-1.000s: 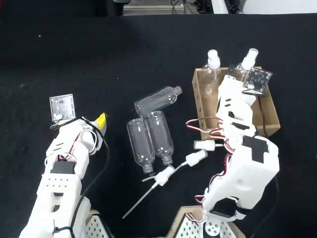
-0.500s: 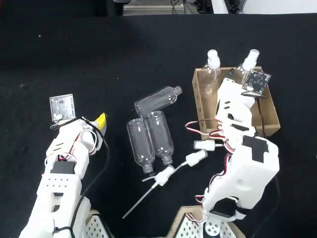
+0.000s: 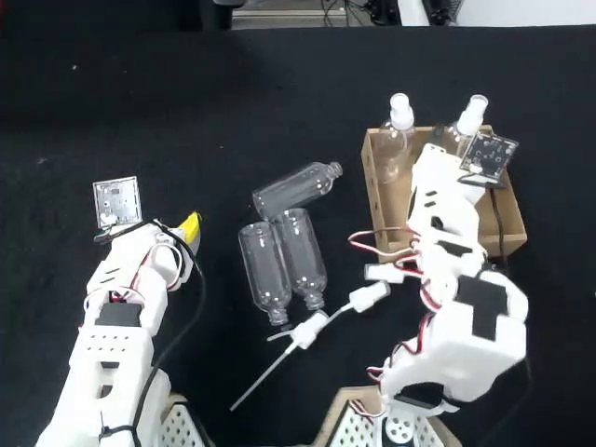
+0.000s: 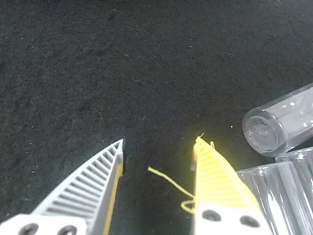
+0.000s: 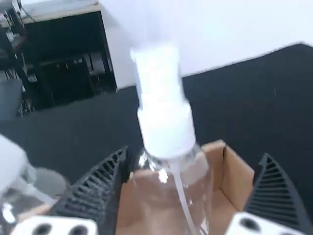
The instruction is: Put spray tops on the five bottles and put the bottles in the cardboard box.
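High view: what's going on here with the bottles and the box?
The right gripper is over the cardboard box, its fingers open on either side of a capped bottle standing inside. A second capped bottle stands in the box too. Three bottles without tops lie on the table, with three loose spray tops near them. The left gripper is open and holds nothing.

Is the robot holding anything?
Nothing is held. The left hand is open over the table; the right hand is open around a bottle in the cardboard box, not gripping it.
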